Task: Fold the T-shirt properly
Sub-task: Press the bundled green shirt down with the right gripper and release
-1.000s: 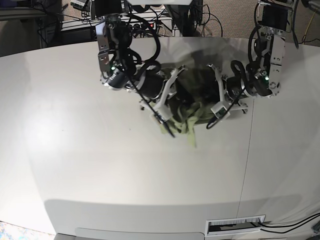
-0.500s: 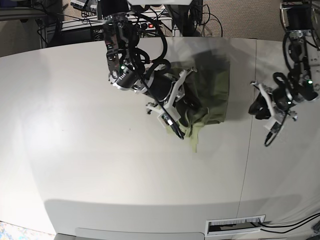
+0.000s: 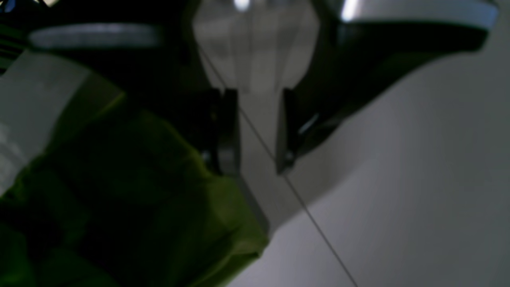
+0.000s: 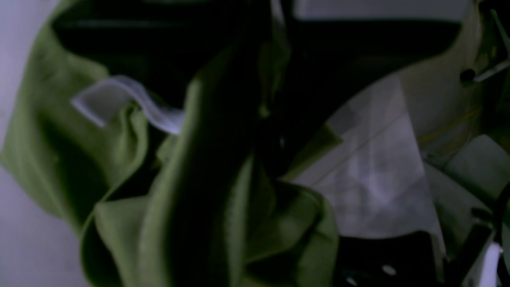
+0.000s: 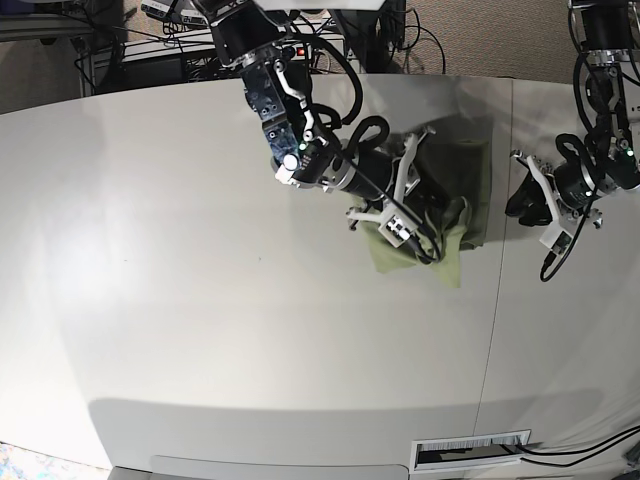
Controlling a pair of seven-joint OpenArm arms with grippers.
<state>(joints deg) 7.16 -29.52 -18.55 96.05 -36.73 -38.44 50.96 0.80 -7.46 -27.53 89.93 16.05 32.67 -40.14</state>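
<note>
Base view: pale table (image 5: 180, 330), T-shirt (image 5: 470, 190) pinched by right gripper (image 5: 425, 195); left gripper (image 5: 535, 205) spread, cables (image 5: 420, 40) behind.

Two black arms (image 5: 290, 120) — white gripper brackets, looping black cables, green indicator lights.

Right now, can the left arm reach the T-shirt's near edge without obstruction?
Probably yes: the left gripper stands open beside the T-shirt, with only bare table between them.
</note>
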